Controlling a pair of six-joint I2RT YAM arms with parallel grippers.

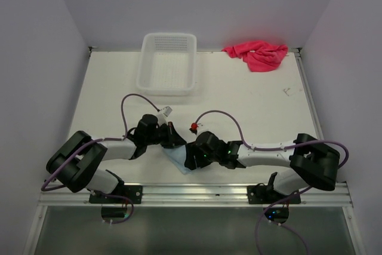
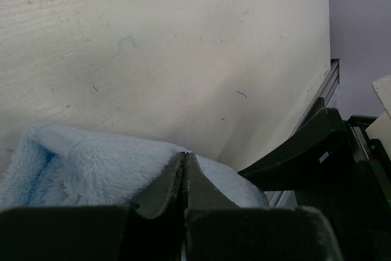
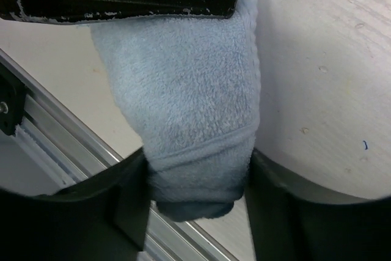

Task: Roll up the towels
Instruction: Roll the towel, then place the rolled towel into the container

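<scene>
Firstly, light blue towel [image 1: 176,158]: soft fleece with a deep nap, one hemmed edge showing in the right wrist view. It is wound into a thick, loose roll and lies on the near middle of the table [image 1: 250,106], between the two grippers.

Right gripper [image 3: 198,197]: black fingers stand on either side of the roll's end and squeeze it, the cloth narrowed where they clasp it.

Left gripper [image 2: 185,163]: dark fingers pressed together, tips at a fold of the blue fleece; whether any cloth is caught between them cannot be told.

Pink towel [image 1: 256,54]: crumpled heap, not rolled, at the far right of the table.

Basket [image 1: 166,91]: white plastic, rectangular with rounded corners and perforated walls, at the far middle. Both towels lie outside it.

Table: pale, matte, lightly scuffed.
</scene>
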